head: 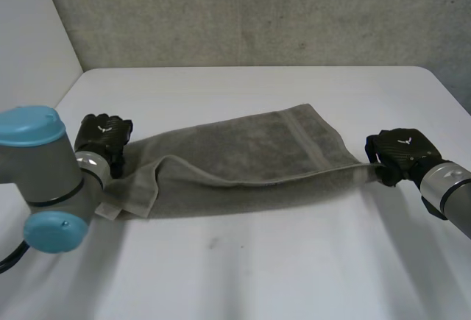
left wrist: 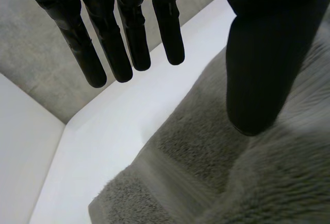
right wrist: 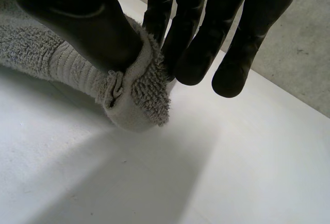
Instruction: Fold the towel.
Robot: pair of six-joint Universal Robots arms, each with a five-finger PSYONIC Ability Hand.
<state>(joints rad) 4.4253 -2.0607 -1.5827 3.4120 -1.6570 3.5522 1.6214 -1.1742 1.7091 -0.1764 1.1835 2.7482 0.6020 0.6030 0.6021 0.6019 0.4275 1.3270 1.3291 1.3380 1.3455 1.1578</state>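
A grey towel [head: 243, 158] lies stretched sideways across the white table, its near long edge folded over in a loose band. My left hand [head: 103, 137] is moving above the towel's left end. In the left wrist view its fingers [left wrist: 111, 44] hang straight over bare table, and the thumb [left wrist: 258, 69] stands apart above the towel [left wrist: 268, 183], with nothing pinched. My right hand [head: 401, 151] is at the towel's right end. There the thumb [right wrist: 93, 23] and fingers [right wrist: 196, 49] pinch a bunched corner of the towel [right wrist: 139, 95], held just above the table.
The white table [head: 257, 261] runs wide in front of the towel and behind it. A grey wall [head: 257, 11] rises at the table's far edge, with a white wall [head: 29, 33] to the left. My left arm's wrist joint [head: 40, 180] sits near the towel's left corner.
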